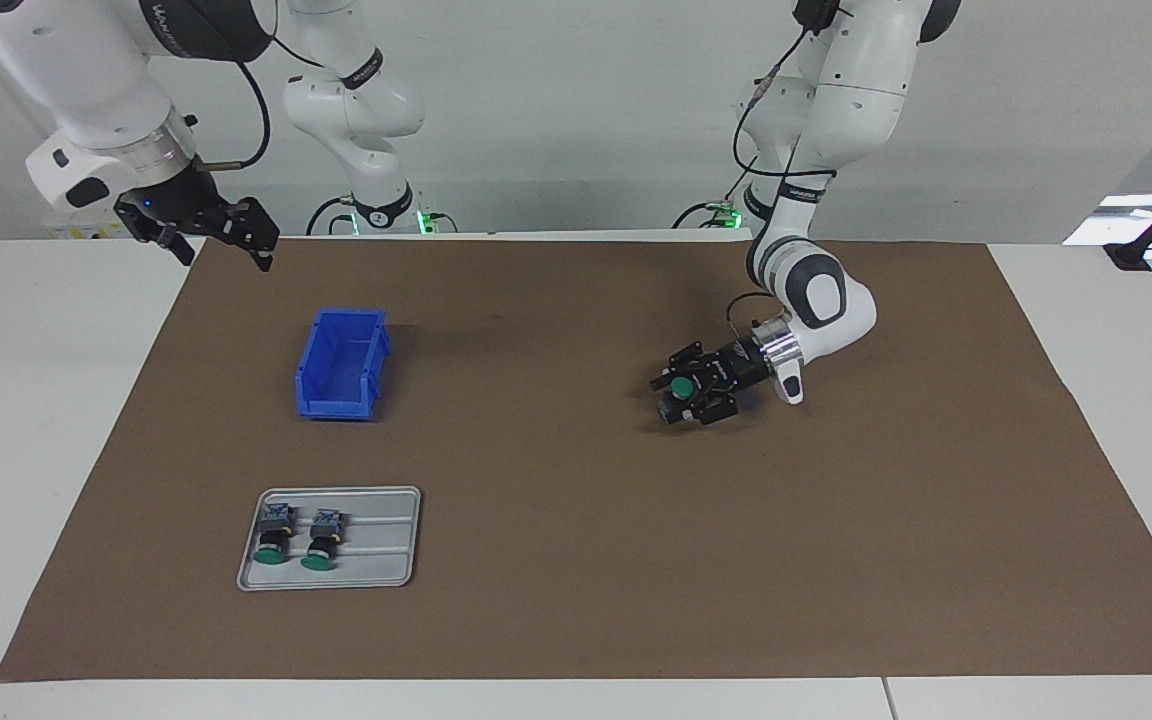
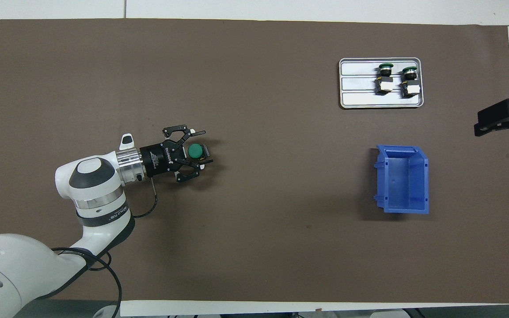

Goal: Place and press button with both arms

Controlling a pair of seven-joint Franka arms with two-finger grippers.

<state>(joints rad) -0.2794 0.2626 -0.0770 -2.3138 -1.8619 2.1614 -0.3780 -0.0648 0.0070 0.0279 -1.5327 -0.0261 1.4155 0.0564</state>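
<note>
A button with a round green cap [image 1: 680, 386] stands cap-up on the brown mat toward the left arm's end. It also shows in the overhead view [image 2: 195, 151]. My left gripper [image 1: 669, 398] lies low and level over the mat, open, one finger on each side of this button; the overhead view shows it too [image 2: 207, 146]. My right gripper [image 1: 221, 250] waits, open and empty, raised over the mat's edge at the right arm's end; the overhead view shows its tip [image 2: 480, 124]. Two more buttons [image 1: 271, 535] [image 1: 321, 538] lie on a grey tray.
The grey tray [image 1: 406, 545] [image 2: 347, 99] lies far from the robots toward the right arm's end, with the two buttons [image 2: 385, 77] [image 2: 410, 80] in it. An empty blue bin [image 1: 311, 390] [image 2: 424, 176] stands nearer to the robots than the tray.
</note>
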